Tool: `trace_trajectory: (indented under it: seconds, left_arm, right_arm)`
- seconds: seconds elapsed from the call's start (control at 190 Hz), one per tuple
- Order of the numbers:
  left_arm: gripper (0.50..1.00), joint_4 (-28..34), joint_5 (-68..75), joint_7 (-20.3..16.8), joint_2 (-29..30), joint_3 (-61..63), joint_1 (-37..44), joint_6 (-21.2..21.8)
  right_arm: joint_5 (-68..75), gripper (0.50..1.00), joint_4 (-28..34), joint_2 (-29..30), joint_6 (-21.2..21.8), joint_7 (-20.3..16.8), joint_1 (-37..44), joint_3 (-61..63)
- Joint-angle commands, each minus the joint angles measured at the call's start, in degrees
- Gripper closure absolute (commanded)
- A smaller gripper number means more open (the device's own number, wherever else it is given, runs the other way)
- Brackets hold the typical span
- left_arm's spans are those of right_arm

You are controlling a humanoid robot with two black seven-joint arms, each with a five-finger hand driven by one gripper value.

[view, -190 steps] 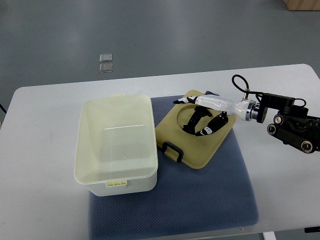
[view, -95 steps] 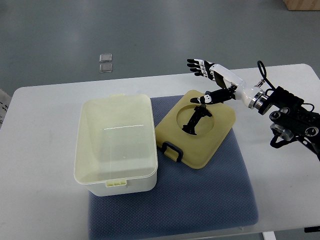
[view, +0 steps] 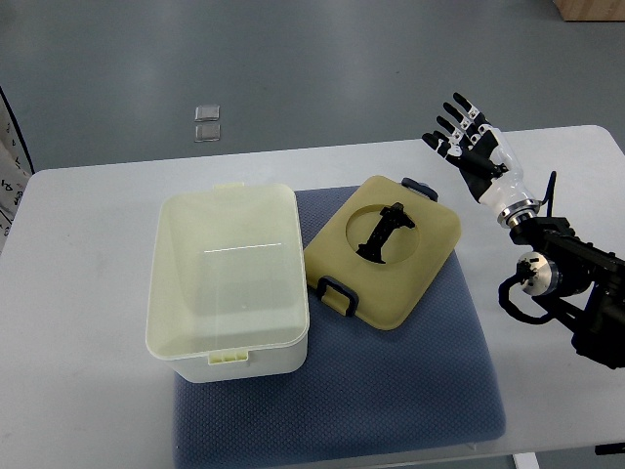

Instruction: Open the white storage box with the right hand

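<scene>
- The white storage box point(view: 227, 283) stands open on the left half of the white desk point(view: 88, 293), its near end resting on the blue-grey mat point(view: 391, 391).
- The box is rectangular, with its long axis running from the near edge of the desk toward the far edge; its open mouth faces straight up at the camera and the inside shows nothing in it.
- Small latch tabs sit at the middle of the far short rim and of the near short rim.
- The yellowish lid point(view: 386, 252) lies flat on the mat just to the right of the box, turned at an angle to it, one corner pointing near-left toward the box.
- The lid has a round recess holding a black handle point(view: 382, 231), and black clips at its near-left and far edges.
- The right hand point(view: 473, 145) is raised over the far right part of the desk, well apart from the lid and box, fingers spread wide and holding nothing.
- Its black forearm enters from the right edge.
- Two small clear squares point(view: 206, 123) lie on the grey floor beyond the desk.
</scene>
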Motion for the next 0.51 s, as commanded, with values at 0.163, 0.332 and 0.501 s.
trace_trajectory:
  seconds: [0.163, 0.332, 0.501]
  left_arm:
    - [0.5, -0.2, 0.0, 0.0, 0.0, 0.1, 0.0, 0.0]
    - [0.5, 0.0, 0.0, 0.0, 0.0, 0.0, 0.0, 0.0]
    - [0.5, 0.0, 0.0, 0.0, 0.0, 0.0, 0.0, 0.0]
  right_arm:
    - [5.9, 0.572, -0.2, 2.8, -0.3, 0.0, -0.8, 0.6]
    - [5.9, 0.572, -0.5, 2.8, -1.8, 0.0, -0.7, 0.7]
    - [5.9, 0.57, -0.8, 2.8, -1.8, 0.0, -0.8, 1.3]
